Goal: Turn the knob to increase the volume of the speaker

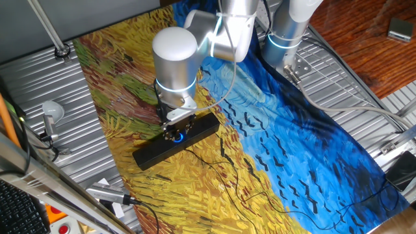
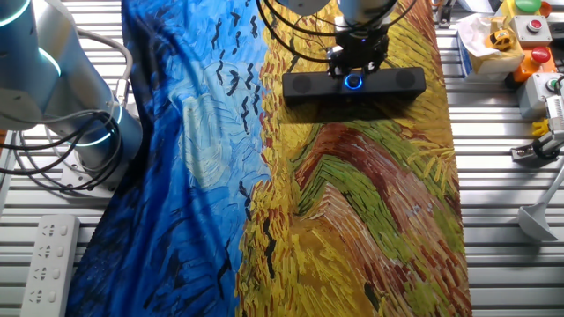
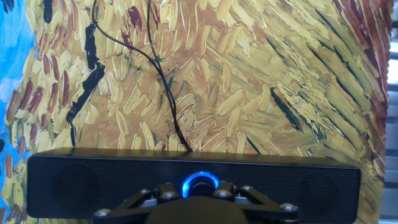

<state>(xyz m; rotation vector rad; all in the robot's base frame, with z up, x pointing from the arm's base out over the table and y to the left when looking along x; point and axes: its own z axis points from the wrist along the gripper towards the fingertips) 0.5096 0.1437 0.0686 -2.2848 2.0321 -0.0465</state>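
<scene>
Step in hand looks like the grip-and-turn: claw (image 2: pixel 355 69) sits right at the knob (image 3: pixel 200 184), mid-face of the speaker (image 1: pixel 175 141), which lies across the yellow part of the painted cloth (image 2: pixel 370 202) on the desk. Can't tell whether the fingers are clenched on it. Next move calls for wrist rotation, no side load. Arm comes down steeply, wrist just above the bar.

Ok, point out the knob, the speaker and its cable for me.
knob (image 3: pixel 200 184), hand view, on its glowing blue ring.
speaker (image 2: pixel 401 82), the other fixed view, on the face right of centre.
cable (image 3: pixel 163 87), hand view, on the thin black run above the bar.
</scene>
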